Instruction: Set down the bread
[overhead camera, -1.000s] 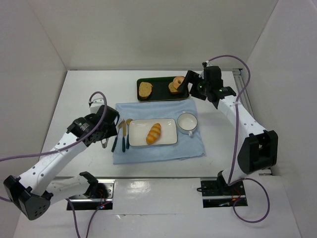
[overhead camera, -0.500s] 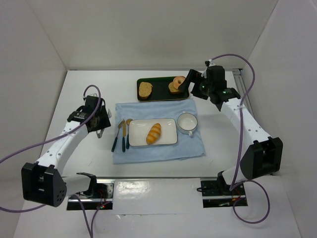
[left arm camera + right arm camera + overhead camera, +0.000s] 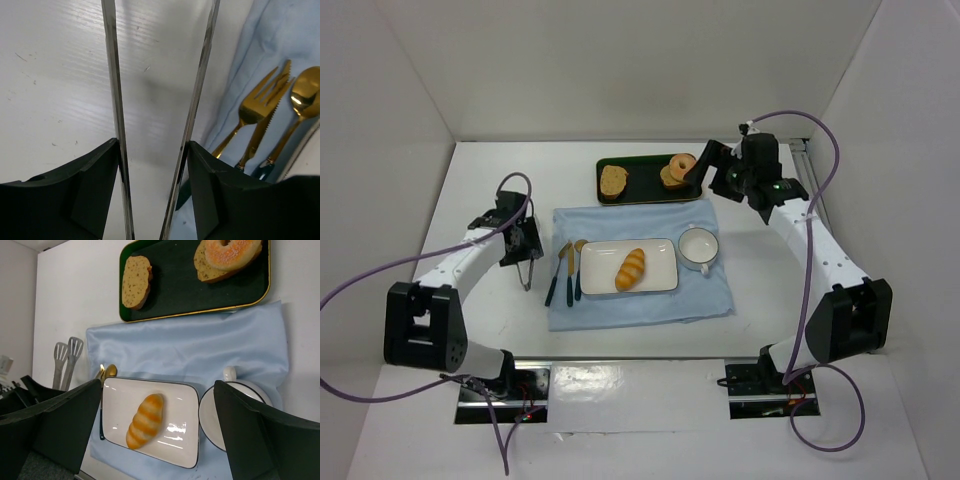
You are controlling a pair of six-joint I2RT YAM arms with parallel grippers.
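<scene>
bread (image 3: 631, 269) in the middle of the white plate (image 3: 658, 252), set on a slant, plate resting on the blue cloth (image 3: 640, 305). touched by neither set of jaws.

left gripper (image 3: 154, 145) well to the left of it, past the cloth's left edge and over bare table (image 3: 480, 180). jaws closed on the tongs (image 3: 113, 75), one thin metal arm against each inner face. tongs' own arms apart, nothing between them. gold fork (image 3: 255, 107) and spoon (image 3: 305, 95) on the cloth's left strip, between tongs and plate.

right gripper (image 3: 157, 385) at the far side by the right end of the dark tray (image 3: 645, 185), near the donut (image 3: 680, 163). jaws spread wide, gripping nothing. bread framed between the two fingers in the wrist view, yet well apart from them. white cup (image 3: 698, 247) just right of the plate.
</scene>
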